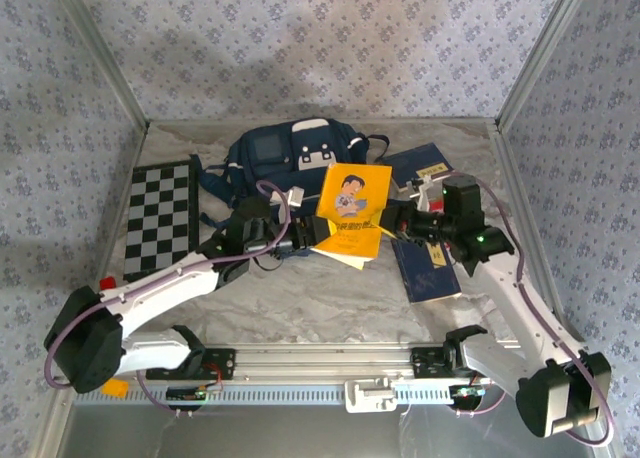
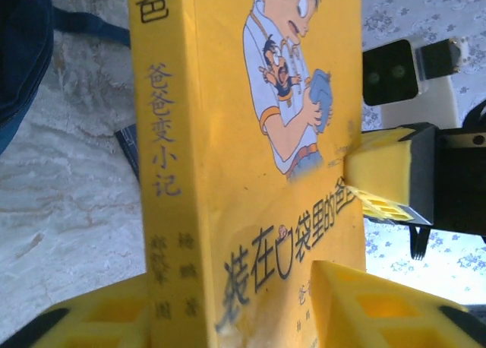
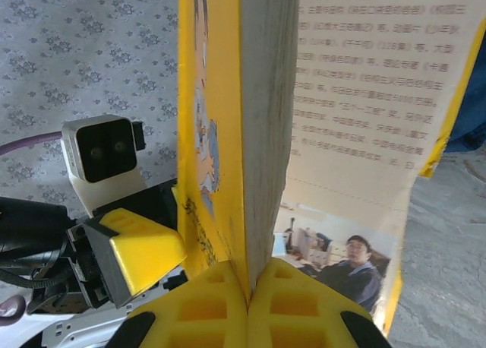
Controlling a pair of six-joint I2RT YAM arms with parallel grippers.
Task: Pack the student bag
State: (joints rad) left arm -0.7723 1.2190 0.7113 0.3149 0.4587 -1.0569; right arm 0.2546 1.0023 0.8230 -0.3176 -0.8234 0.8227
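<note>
One high view, two close-ups

The top camera sits above and behind the arm bases (image 1: 200, 363), looking down and forward across the whole table (image 1: 300, 308), from well off. The left wrist camera (image 3: 102, 147) looks out over the left gripper (image 2: 231, 279), hard up against the spine and front cover of the yellow book (image 2: 228, 135). The right wrist camera (image 2: 395, 71) looks past the right gripper (image 3: 247, 287) at that book's page edge, equally near. All three views share the book, and each wrist view faces the other wrist's camera
</note>
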